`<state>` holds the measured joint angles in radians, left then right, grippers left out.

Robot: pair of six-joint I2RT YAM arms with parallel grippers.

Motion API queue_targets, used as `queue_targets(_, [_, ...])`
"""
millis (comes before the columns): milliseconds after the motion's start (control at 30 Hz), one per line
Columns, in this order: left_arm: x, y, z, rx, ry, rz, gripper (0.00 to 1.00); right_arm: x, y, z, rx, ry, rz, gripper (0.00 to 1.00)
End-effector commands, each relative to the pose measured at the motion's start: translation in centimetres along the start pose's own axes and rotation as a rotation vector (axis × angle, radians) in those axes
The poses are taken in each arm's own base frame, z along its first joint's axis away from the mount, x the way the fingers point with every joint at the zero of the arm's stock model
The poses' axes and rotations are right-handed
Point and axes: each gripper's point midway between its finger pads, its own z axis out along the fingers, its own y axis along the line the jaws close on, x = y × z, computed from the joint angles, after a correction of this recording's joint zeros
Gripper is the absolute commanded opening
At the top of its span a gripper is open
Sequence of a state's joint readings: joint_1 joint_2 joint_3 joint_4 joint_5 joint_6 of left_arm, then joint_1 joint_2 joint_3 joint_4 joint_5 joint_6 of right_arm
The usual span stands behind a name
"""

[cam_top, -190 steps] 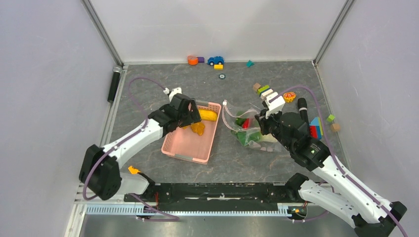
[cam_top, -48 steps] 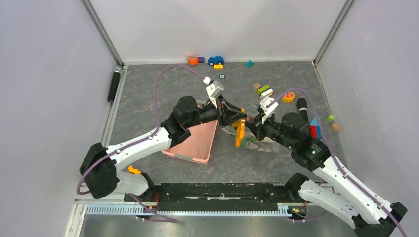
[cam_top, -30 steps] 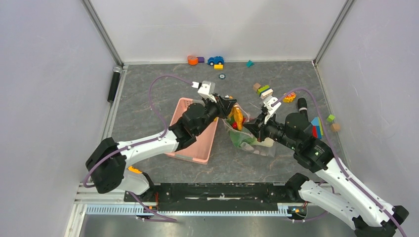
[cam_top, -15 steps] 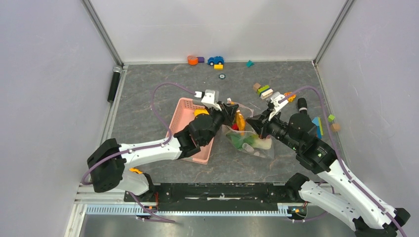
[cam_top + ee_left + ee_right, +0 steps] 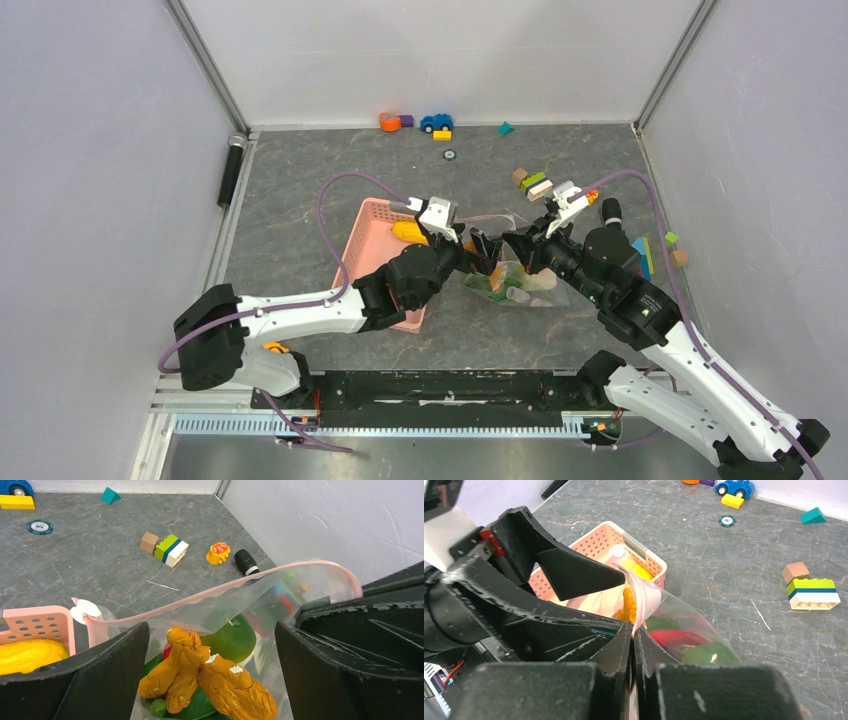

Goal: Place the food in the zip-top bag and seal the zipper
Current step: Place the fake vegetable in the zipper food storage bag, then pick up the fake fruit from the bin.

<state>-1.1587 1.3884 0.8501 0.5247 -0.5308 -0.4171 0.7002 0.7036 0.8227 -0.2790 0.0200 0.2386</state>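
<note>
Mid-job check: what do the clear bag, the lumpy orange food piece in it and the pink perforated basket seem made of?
Clear zip-top bag: thin soft plastic film, glossy; it wrinkles and is see-through.
Lumpy orange food piece: probably moulded plastic or rubber, matte, with cracked texture and white scuffs.
Pink perforated basket: rigid moulded plastic, smooth, with even rows of holes.

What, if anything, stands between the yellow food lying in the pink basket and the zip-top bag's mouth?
The wall of the pink basket stands between the yellow food and the zip-top bag. The left end effector hangs open over the bag's mouth, whose rim the right end effector pinches.
</note>
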Motion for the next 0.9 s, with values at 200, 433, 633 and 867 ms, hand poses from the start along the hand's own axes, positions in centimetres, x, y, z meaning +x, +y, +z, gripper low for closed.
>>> queue_targets(200, [-6.3, -1.1, -3.5, 0.023, -0.005, 0.032, 1.00, -4.1, -1.4, -1.0, 0.098, -0.122, 0.002, 0.08])
queue_targets(433, [-7.3, 5.1, -5.5, -0.259, 0.063, 0.062, 1.00, -3.6, -3.6, -2.0, 0.221, -0.077, -0.024, 0.08])
queue_targets(633, [-6.2, 11.7, -5.9, -0.381, 0.141, -0.121, 1.00, -2.6, -3.7, -1.5, 0.223, -0.037, -0.043, 0.08])
queue_targets(867, [-3.2, 17.8, -5.5, -0.439, 0.265, -0.073, 1.00, -1.6, -3.9, -0.8, 0.226, 0.004, -0.073, 0.08])
